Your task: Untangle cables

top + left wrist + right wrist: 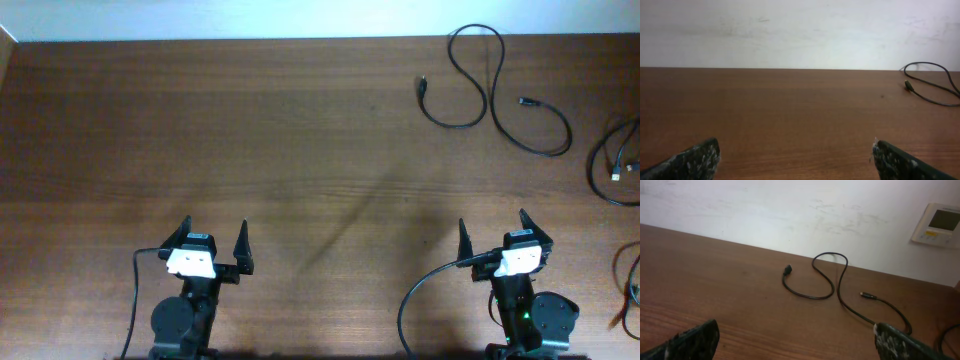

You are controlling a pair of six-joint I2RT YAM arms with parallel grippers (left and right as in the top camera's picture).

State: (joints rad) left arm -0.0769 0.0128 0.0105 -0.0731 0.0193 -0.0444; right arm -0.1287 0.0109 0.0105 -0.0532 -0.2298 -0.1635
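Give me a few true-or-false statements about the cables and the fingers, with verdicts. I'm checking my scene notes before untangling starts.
1. The left fingers and the right fingers stand open, holding nothing. True.
2. The S-shaped cable lies in front of the left arm. False: it lies at the far right of the table, ahead of the right arm.
3. The S-shaped cable touches no other cable. True: the second cable, at the right edge, lies apart from it.
4. The right fingers rest on a cable. False: they are well short of every cable.
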